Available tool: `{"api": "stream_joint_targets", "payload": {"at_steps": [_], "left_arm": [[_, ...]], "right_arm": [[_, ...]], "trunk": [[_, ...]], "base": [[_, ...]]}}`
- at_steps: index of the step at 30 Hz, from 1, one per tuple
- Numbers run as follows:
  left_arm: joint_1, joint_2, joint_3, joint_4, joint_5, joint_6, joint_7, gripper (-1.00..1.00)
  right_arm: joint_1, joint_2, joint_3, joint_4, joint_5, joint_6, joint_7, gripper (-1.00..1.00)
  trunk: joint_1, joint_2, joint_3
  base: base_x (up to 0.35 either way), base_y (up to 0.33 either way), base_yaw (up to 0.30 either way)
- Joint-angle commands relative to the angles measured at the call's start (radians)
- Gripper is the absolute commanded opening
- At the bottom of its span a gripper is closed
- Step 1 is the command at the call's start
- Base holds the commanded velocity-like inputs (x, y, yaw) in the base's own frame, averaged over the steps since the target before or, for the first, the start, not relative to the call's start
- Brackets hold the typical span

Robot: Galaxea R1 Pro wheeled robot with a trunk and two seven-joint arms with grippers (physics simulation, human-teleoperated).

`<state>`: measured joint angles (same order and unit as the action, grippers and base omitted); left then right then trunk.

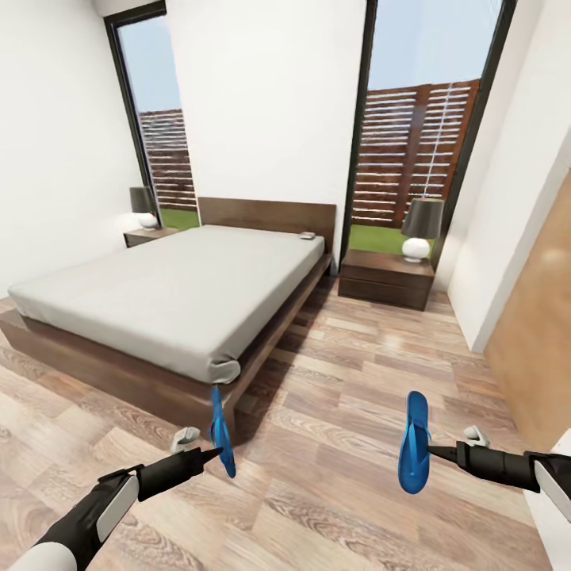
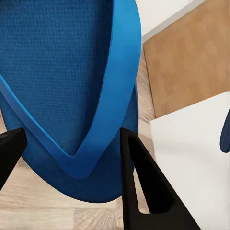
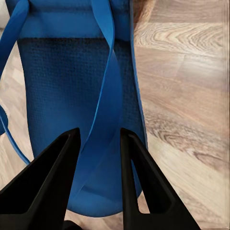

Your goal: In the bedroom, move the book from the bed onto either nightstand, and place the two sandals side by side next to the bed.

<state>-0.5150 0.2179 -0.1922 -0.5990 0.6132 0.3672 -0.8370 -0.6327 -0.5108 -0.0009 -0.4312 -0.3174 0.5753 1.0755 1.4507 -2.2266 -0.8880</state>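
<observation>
Above wood-plank floor [image 1: 333, 444], left claw [image 1: 216, 452] pinches one sandal [image 1: 222, 432], right claw [image 1: 432, 452] pinches the other sandal [image 1: 414, 444].

Your left arm [image 1: 95, 507] black with white forearm shell, right arm [image 1: 519, 468] matching, each hand with tapered matte-black fingers [image 3: 52, 187]
</observation>
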Motion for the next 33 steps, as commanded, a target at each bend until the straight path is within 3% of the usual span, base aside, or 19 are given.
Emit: {"api": "stream_joint_targets", "payload": {"at_steps": [1, 27, 33], "left_arm": [[0.0, 0.001, -0.004, -0.001, 0.011, 0.009, 0.001, -1.0], [0.0, 0.0, -0.004, 0.002, 0.011, 0.008, 0.003, -1.0], [0.0, 0.0, -0.004, 0.006, 0.011, 0.007, 0.003, -1.0]], "right_arm": [[-0.001, 0.0, -0.001, 0.0, -0.005, 0.008, 0.001, -1.0], [-0.001, 0.0, 0.001, 0.0, -0.005, 0.008, -0.002, -1.0], [-0.001, 0.001, -0.001, 0.0, -0.005, 0.005, -0.004, -1.0]], "trunk": [[0.0, 0.0, -0.001], [0.0, 0.0, 0.005], [0.0, 0.0, 0.005]], "base": [[0.0, 0.0, -0.233], [0.0, 0.0, -0.233], [0.0, 0.0, -0.082]]}}
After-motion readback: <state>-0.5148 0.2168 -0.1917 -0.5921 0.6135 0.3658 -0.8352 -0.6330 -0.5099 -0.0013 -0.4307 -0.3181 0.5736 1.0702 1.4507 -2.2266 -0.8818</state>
